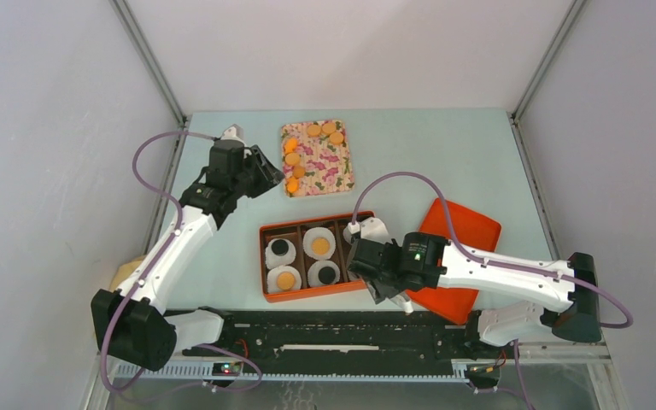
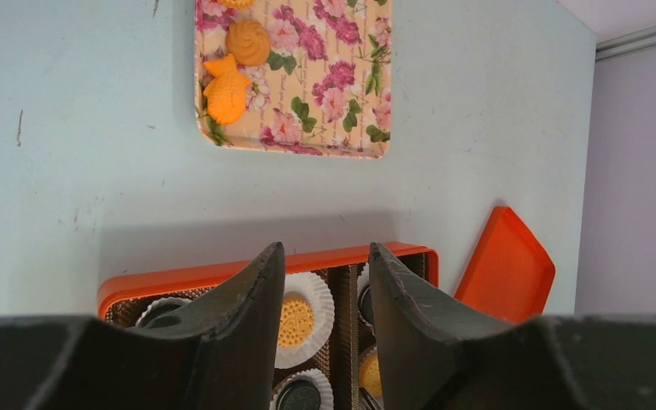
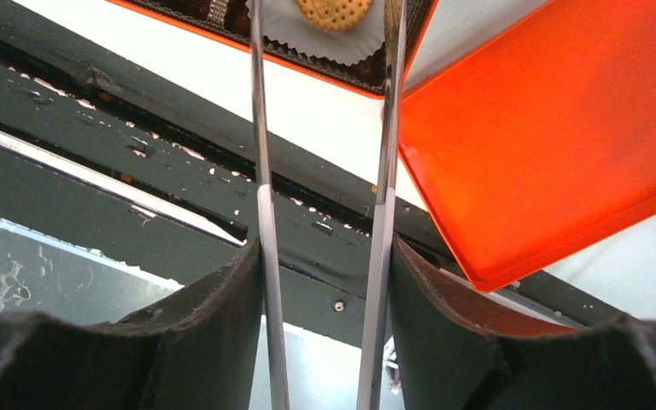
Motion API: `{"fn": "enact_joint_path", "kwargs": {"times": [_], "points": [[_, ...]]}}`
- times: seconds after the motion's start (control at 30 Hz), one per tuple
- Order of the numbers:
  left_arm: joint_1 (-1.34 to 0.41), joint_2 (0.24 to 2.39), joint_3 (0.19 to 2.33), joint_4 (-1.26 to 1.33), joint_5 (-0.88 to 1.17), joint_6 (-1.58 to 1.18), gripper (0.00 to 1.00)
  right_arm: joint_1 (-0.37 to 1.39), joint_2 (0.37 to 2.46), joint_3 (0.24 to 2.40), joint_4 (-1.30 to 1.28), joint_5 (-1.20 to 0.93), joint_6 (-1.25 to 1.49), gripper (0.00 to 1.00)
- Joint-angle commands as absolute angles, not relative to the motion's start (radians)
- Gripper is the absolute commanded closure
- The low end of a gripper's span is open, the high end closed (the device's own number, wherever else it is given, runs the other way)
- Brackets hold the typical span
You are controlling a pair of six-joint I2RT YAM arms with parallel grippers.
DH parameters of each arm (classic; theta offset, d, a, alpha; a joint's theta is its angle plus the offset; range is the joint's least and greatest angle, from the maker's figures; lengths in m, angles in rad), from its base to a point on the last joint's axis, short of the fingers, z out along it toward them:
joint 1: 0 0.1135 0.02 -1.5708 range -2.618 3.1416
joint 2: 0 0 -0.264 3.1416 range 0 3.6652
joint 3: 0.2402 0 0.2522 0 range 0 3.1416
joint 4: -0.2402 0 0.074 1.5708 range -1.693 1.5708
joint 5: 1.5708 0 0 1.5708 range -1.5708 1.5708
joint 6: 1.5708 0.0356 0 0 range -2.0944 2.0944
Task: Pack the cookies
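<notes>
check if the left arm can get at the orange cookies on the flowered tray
Probably yes: the open left gripper hangs right beside the flowered tray, orange cookies along that edge, nothing between.

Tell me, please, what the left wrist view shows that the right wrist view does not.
Only left wrist: the floral tray with orange cookies, and a black cookie. Only right wrist: tongs held in the right claw, and the black rail. Both: the orange box, the lid and a tan cookie in a white cup.
</notes>
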State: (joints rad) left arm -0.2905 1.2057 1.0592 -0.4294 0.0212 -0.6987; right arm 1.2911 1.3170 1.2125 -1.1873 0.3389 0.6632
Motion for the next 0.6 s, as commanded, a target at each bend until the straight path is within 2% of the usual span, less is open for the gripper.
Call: {"fn": "enact_joint_path", "kwargs": {"times": [0.0,0.17,0.33,0.43,0.57], "points": [[-0.297,1.185,1.069,-0.422,0.013,-0.677,0.53,1.297,1.281,1.253,-1.192,0.383,0.674,0.44],[-0.296,1.191,1.076,-0.421,0.018,-0.678,0.54,1.297,1.240,1.360,-1.239,0.432,0.661,0.61],[-0.296,1.194,1.086,-0.422,0.006,-0.678,0.54,1.248,1.231,1.490,-1.255,0.516,0.599,0.63],[-0.297,1.204,1.088,-0.421,0.003,-0.675,0.54,1.110,1.247,1.512,-1.151,0.490,0.525,0.63],[-0.297,1.220,1.082,-0.420,0.003,-0.655,0.54,0.827,1.345,1.504,-0.941,0.417,0.422,0.61]]}}
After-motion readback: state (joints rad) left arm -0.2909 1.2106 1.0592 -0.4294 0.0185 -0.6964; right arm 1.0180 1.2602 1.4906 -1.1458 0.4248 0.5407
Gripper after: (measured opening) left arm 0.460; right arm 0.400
